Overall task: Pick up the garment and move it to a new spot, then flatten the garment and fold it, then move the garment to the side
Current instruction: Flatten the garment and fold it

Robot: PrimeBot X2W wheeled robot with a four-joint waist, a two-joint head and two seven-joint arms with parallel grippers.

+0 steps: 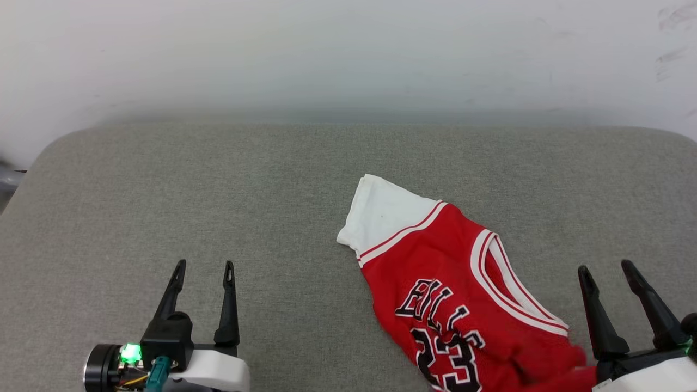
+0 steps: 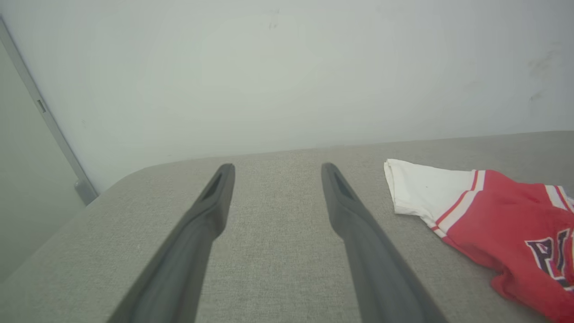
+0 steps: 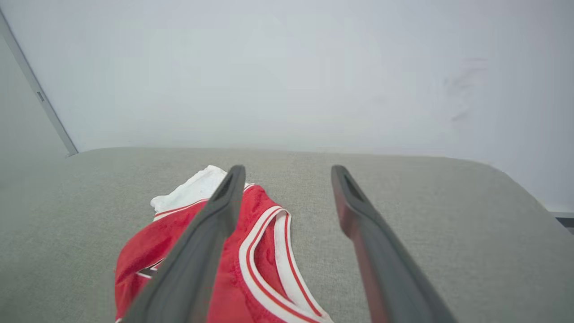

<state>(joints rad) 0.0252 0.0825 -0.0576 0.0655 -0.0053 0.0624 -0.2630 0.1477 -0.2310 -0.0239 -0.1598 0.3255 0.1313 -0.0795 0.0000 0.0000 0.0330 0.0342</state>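
Observation:
The garment (image 1: 435,272) is a red jersey with a white sleeve panel, striped trim and black "BULLS" and "23". It lies crumpled on the grey padded surface (image 1: 218,190), right of centre, running off the bottom edge. My left gripper (image 1: 204,265) stands open at the lower left, well clear of the cloth, which lies to its right. My right gripper (image 1: 605,267) is open at the lower right, just beside the jersey's collar edge. In the left wrist view the garment (image 2: 484,211) lies right of the open gripper (image 2: 278,168). In the right wrist view the garment (image 3: 264,251) lies under the left finger of the open gripper (image 3: 289,170).
A pale wall (image 1: 348,54) rises behind the padded surface, whose rounded far corners show at the left and right. A grey frame strip (image 2: 45,112) runs along the wall at the left. Bare grey fabric spreads left of the jersey.

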